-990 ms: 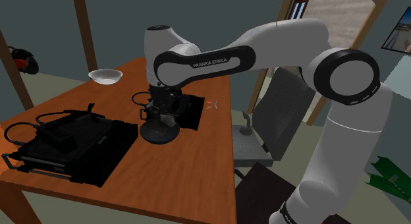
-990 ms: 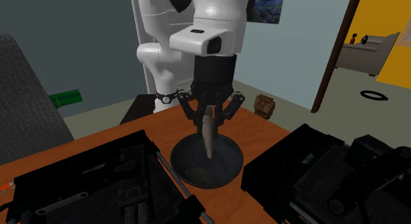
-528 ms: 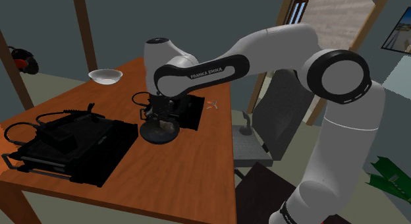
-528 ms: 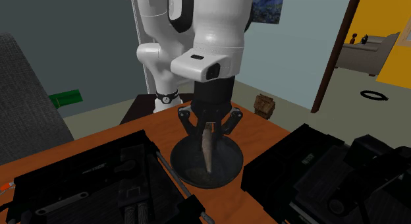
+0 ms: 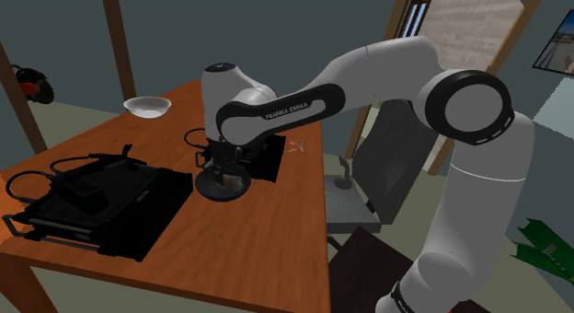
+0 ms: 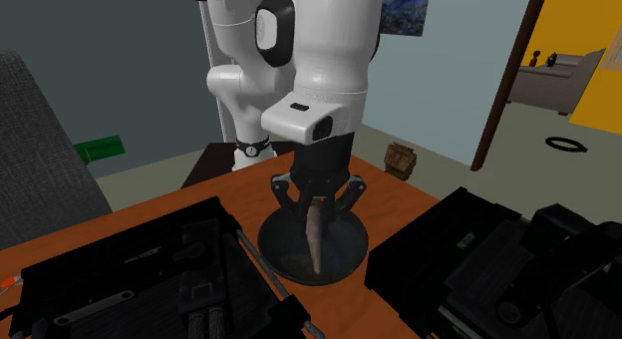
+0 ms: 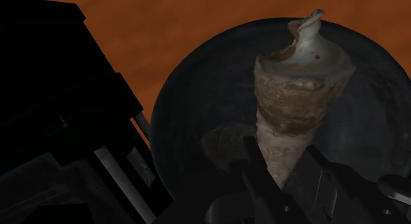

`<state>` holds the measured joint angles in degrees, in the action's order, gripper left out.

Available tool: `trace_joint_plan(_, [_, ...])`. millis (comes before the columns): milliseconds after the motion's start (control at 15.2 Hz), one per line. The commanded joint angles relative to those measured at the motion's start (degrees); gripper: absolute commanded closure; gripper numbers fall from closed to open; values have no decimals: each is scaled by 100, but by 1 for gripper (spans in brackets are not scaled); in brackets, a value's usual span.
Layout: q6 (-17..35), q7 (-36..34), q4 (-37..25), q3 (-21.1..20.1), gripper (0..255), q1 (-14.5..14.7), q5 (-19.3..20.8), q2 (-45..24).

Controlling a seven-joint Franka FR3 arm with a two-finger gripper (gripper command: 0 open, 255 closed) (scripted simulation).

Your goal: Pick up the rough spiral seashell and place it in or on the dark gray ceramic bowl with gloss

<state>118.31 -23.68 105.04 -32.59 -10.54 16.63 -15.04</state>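
Rough spiral seashell, banded tan and off-white, hanging upright with its broad end clasped between the jaws and its narrow end lowest, inside the rim of the dark glossy bowl. In the wrist view the seashell lies mostly against the bowl's interior. Whether its lowest part touches the bowl floor cannot be told.

Progress, as judged: the pick-up and the carry appear done, and the descent into the bowl is well advanced. Release of the shell and withdrawal of the arm remain.

Surroundings: the bowl stands on the orange-brown bench, well in from its edges. A large black machine sits just beside the bowl on the second exterior view's left, with a thin pale rod passing close to the rim. A second black machine stands near on that view's right. A small white bowl rests well apart at the far corner. Sideways room is therefore narrow. The open path for retreat is probably straight up, above the bowl.
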Motion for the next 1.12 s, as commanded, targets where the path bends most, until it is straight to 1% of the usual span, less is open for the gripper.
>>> trace_joint_plan(0, [3,-1,2,0,255,0,1,-1])
trace_joint_plan(132, [3,-1,2,0,255,0,1,-1])
trace_joint_plan(198, [3,0,2,0,0,0,1,-1])
trace_joint_plan(528, [3,0,2,0,0,0,1,-1])
trace_joint_plan(792, [-623,137,-422,-82,0,-2,-210,253])
trace_joint_plan(1056, [-623,137,-422,-83,0,-3,-210,253])
